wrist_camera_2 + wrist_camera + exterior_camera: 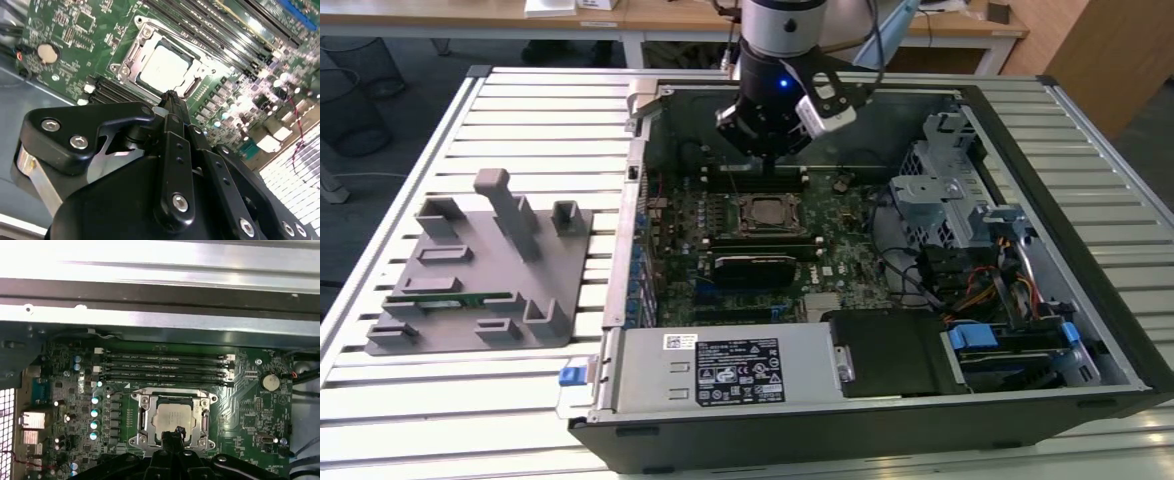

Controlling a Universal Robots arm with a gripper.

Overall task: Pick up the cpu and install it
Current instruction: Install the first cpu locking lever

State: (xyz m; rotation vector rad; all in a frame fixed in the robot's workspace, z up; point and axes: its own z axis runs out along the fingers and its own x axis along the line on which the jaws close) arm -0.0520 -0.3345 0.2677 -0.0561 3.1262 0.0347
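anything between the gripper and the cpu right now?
Nothing visible. The cpu already sits in the socket on the motherboard, and the gripper hangs just above its edge, with no cable or part between them.

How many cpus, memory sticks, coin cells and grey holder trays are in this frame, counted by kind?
cpu: 1
memory stick: 1
coin cell: 1
grey holder tray: 1
Total: 4
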